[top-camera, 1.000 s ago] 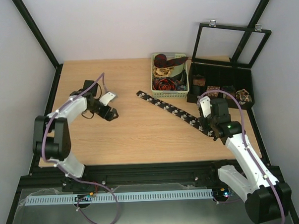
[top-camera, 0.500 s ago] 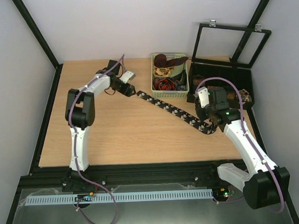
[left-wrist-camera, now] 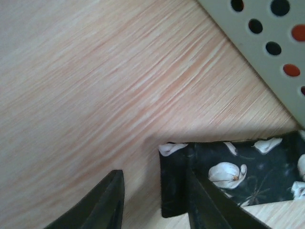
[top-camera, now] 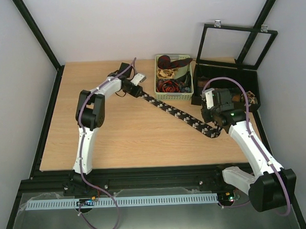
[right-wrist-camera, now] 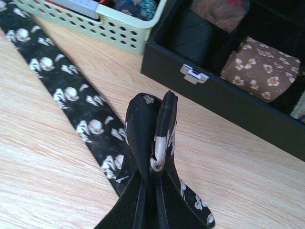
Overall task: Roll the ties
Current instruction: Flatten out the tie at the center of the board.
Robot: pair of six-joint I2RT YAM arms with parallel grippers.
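Note:
A long black tie [top-camera: 178,113] with white flowers lies diagonally across the table, from beside the basket down to the near right. My left gripper [top-camera: 138,91] sits low over its far end. In the left wrist view the tie's end [left-wrist-camera: 238,171] lies flat on the wood, the right finger [left-wrist-camera: 205,205] rests over it, and the left finger stands apart from it, so the left gripper [left-wrist-camera: 153,174] is open. My right gripper [top-camera: 214,123] is shut on the tie's near end. There a fold of the tie [right-wrist-camera: 71,95] stands pinched upright in the right gripper [right-wrist-camera: 156,129].
A pale perforated basket [top-camera: 187,95] of coiled ties stands at the back; its wall [left-wrist-camera: 252,47] is close to my left fingers. A black compartment box [top-camera: 226,70] with its lid raised holds rolled ties, among them a brown floral one [right-wrist-camera: 259,69], just behind my right gripper.
My left arm swung from the table's left side to the tie's far end by the basket, and its jaws narrowed. My right gripper shifted slightly back, still holding the tie's near end.

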